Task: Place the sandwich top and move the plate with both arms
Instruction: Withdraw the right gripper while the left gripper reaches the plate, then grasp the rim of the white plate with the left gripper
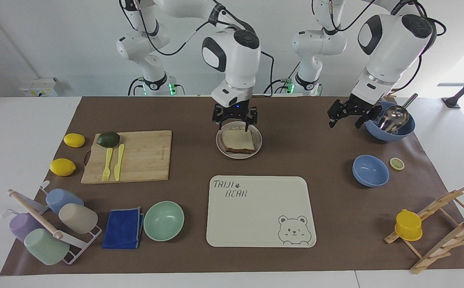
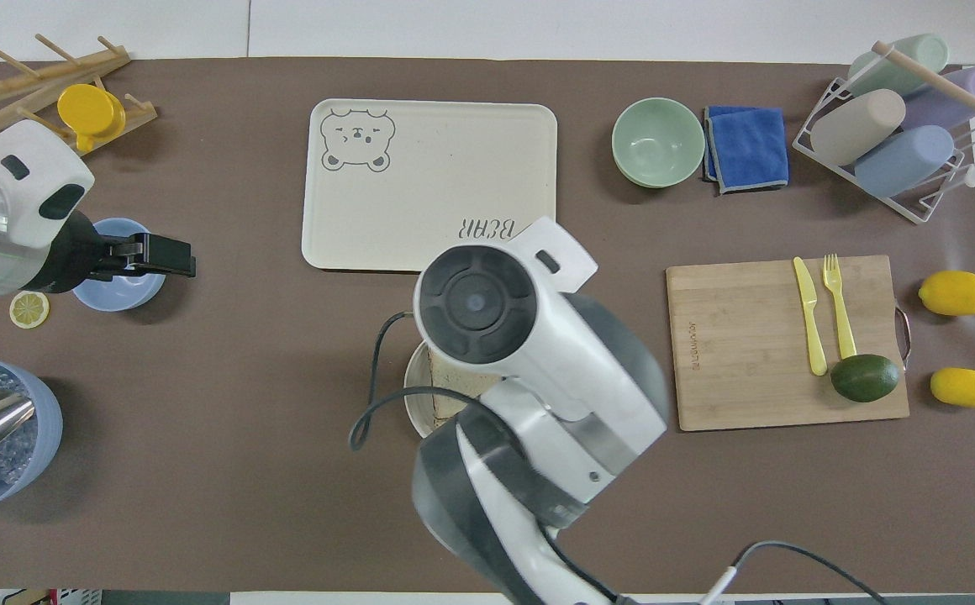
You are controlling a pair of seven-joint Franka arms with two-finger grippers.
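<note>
Sandwich top (image 1: 238,140) sits flat on the stack on the plate (image 1: 257,145), mid-counter, nearer the robots than the cream tray (image 1: 260,212). Right pincer (image 1: 234,120) hangs high above the slice, fingers spread, holding nothing. Left pincer (image 1: 346,114) waits open and empty near the small blue bowl.

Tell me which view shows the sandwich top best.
The facing view: the sandwich top lies flat in full sight on the plate, below the open right gripper. In the overhead view the right arm covers nearly all of it; only an edge shows.
</note>
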